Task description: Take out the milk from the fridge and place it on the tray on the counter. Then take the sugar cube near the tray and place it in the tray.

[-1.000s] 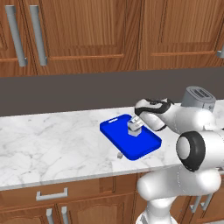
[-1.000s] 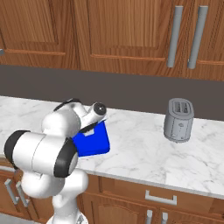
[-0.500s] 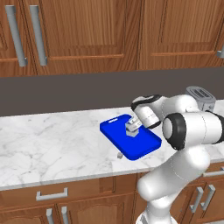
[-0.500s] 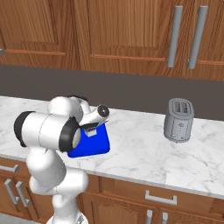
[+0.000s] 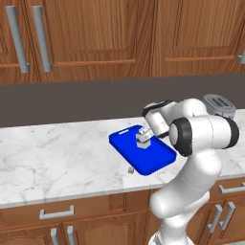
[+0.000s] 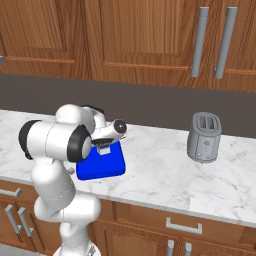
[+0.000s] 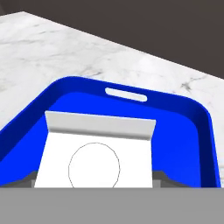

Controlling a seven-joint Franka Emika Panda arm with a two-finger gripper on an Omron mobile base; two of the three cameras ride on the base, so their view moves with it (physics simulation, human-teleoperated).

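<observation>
Since a second ago my arm has swung round over the tray while the milk [image 5: 143, 139] has shifted slightly with it, upright on the blue tray [image 5: 155, 160] on the counter [image 5: 57, 160]. The gripper [image 5: 145, 135] stands at the carton, its jaws spread wide on either side of it; I cannot tell whether the pads actually press the carton's sides.

The hand view gives me what the base views lack: the carton's white gable face with a thin drawn circle, its folded top ridge, and beyond it the tray's low glossy rim with the small slot at its far end. The left base view shows the sugar cube [image 5: 130, 169], a tiny pale block lying on the marble just off the tray's near edge, apart from it. In the right base view the arm covers only the back part of the tray, and a grey metal toaster [image 6: 204, 138] with two slots stands well off to the right.

The counter is white marble with grey veining, over brown wooden cabinets [image 5: 95, 217] with grey bar handles.
</observation>
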